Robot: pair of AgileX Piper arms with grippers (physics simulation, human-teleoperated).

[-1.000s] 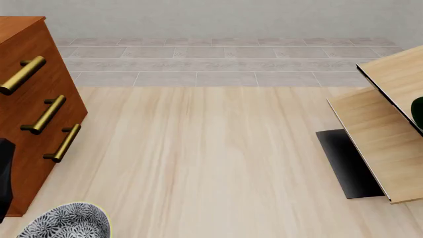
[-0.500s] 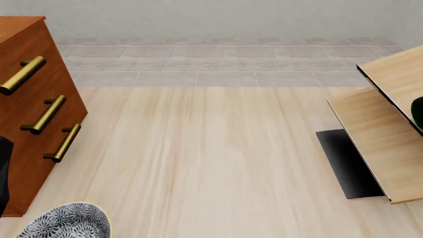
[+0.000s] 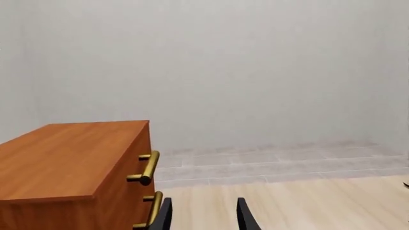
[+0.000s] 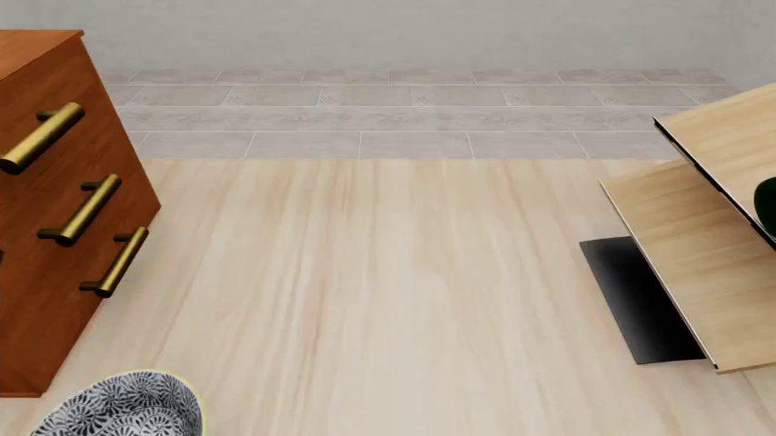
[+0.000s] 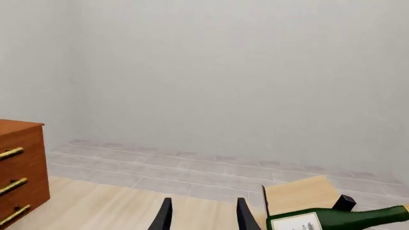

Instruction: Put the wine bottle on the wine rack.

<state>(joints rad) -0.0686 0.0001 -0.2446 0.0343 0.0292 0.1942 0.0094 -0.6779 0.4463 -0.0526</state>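
Note:
The wine bottle [image 5: 335,218] is dark green with a white label and lies on its side across the pale wood wine rack [image 5: 299,194], apart from my right gripper [image 5: 203,219]. That gripper is open, with nothing between its black fingertips. In the front view only a green sliver of the wine bottle [image 4: 766,205] shows at the right edge, between the slanted panels of the wine rack [image 4: 697,263]. My left gripper [image 3: 203,220] is open and empty, beside the cabinet. Neither gripper shows in the front view.
A reddish-brown drawer cabinet [image 4: 49,209] with brass handles stands at the left and also shows in the left wrist view [image 3: 70,165]. A black-and-white patterned bowl [image 4: 122,407] sits at the near left corner. The rack's black base [image 4: 637,300] rests on the table.
The dark part of the left arm at the front view's left edge has slipped out of sight. Nothing else has moved.

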